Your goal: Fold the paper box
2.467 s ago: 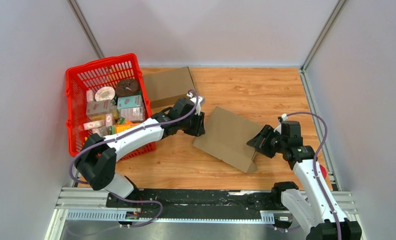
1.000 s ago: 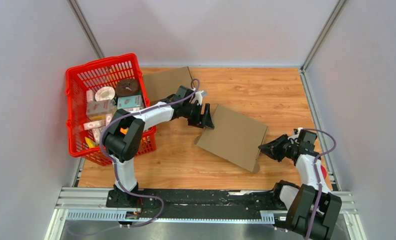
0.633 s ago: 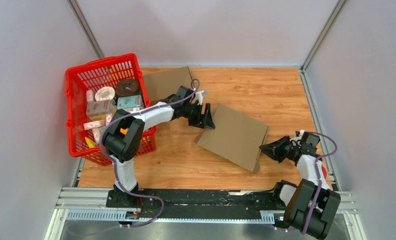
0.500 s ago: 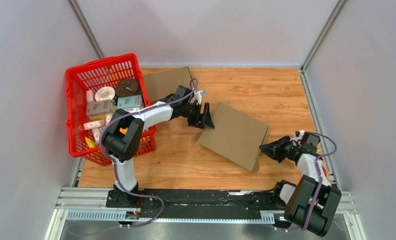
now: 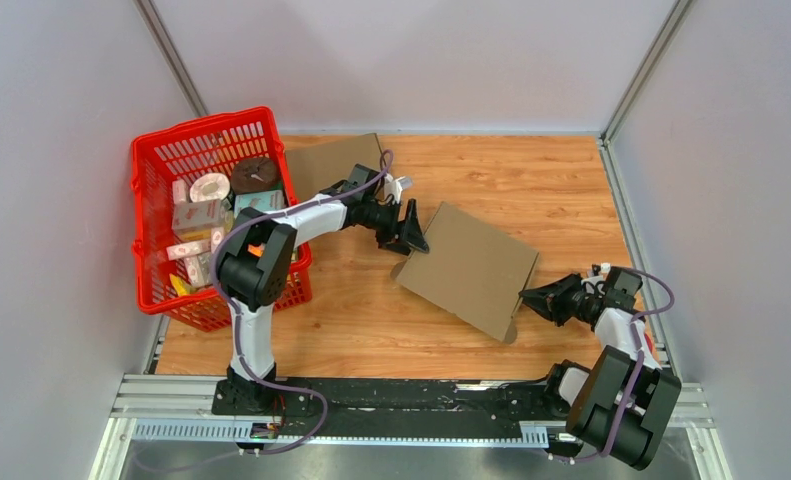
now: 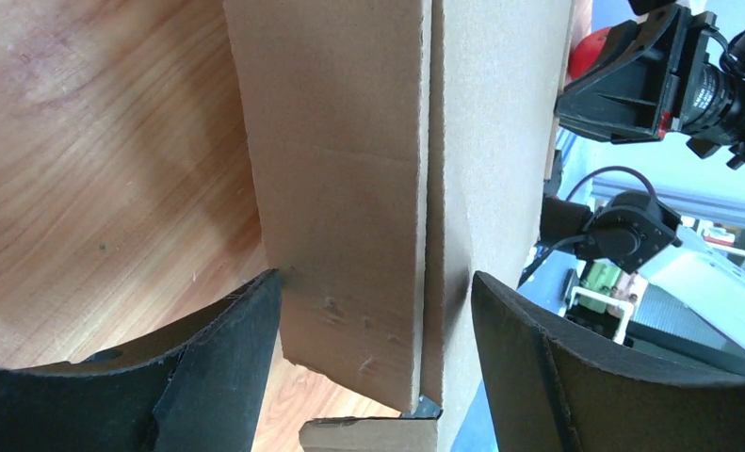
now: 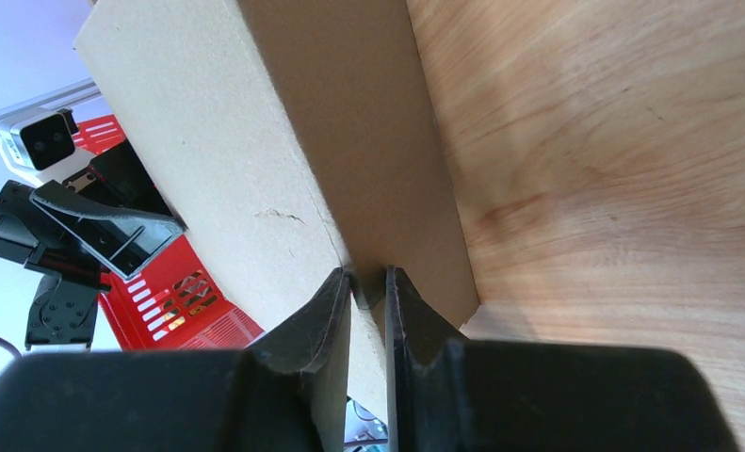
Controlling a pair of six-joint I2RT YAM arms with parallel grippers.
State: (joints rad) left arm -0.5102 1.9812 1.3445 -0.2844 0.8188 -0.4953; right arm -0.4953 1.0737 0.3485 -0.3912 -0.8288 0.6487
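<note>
Two sets of fingers are working at opposite ends of one folded-up paper box (image 5: 468,268), which is lying on the wooden tabletop (image 5: 551,185) right of centre, between the two arms. The box is sitting skewed: its slightly longer axis is running from far left to near right, with the far-left end pointing toward the red basket (image 5: 207,128) and the near-right end pointing at the right arm.

The left fingers (image 5: 412,236) are standing spread wide at the far-left end. In the left wrist view, plain brown board with a seam is running straight away between them, and neither finger is clamping it. The right fingers (image 5: 527,298) are pinching the near-right edge, drawn almost together on a thin lip of board where a pale face and a darker face are meeting at a crease.

Both faces of the box are showing plain brown. A brown sheet (image 5: 336,165) is lying flat at the back, just beside the basket. Small packets (image 5: 199,215) are filling the basket, their printing too small to read.
</note>
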